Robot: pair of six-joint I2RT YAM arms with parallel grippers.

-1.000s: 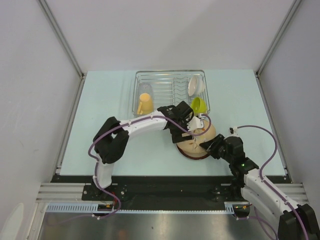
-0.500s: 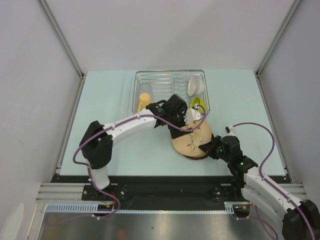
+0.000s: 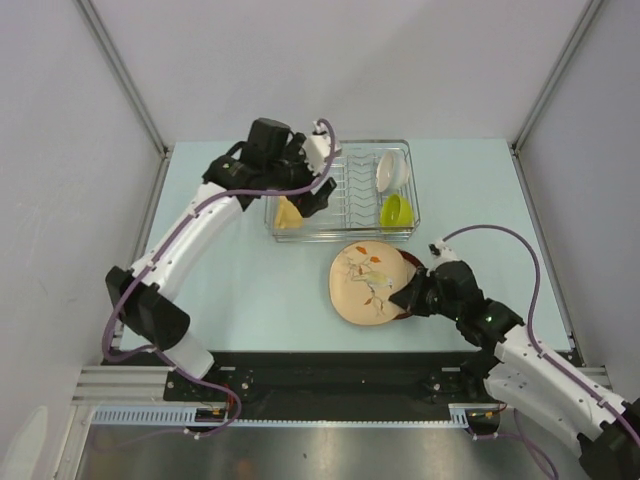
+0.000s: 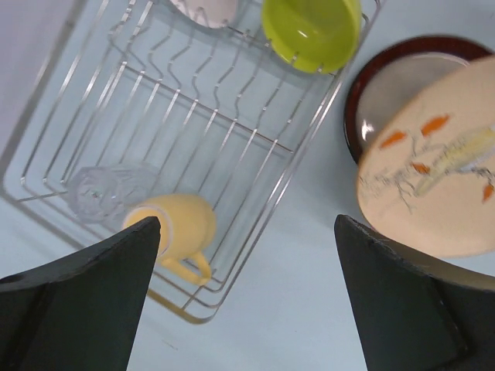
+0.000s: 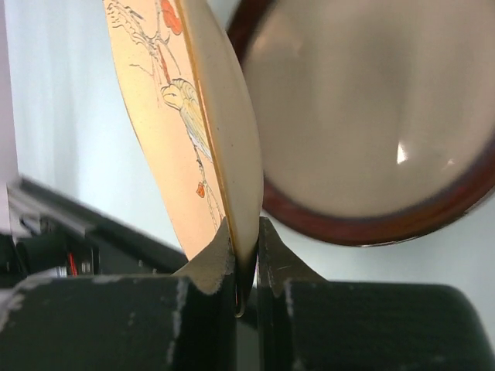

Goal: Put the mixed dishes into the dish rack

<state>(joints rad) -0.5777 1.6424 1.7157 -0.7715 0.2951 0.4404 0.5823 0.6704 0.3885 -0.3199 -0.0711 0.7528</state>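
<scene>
Right fingers (image 5: 272, 255): closed thin on the lower edge of the round cream plate (image 5: 174, 116), which is tilted up on edge, painted face to the left of the fingers. Just beyond the fingers, flat on the counter (image 3: 230, 280): the beige plate (image 5: 363, 116) with dark-brown rim.

Hold the pinch firm: only a narrow edge gripped, so likely risk of swinging or slipping. Lift clear of the beige plate first, then carry upright to a free slot of the dish rack (image 3: 340, 144), close to these fingers.

Left fingers (image 4: 85, 301): wide apart, empty, above the rack. Below, between them: yellow mug (image 4: 182, 224) and clear glass (image 4: 108, 189).

Counted: two plates, both outside the rack. Inside it, two bowls, a lime-green bowl (image 4: 309, 31) and a white bowl (image 3: 390, 170), one mug, one glass. One rack.
</scene>
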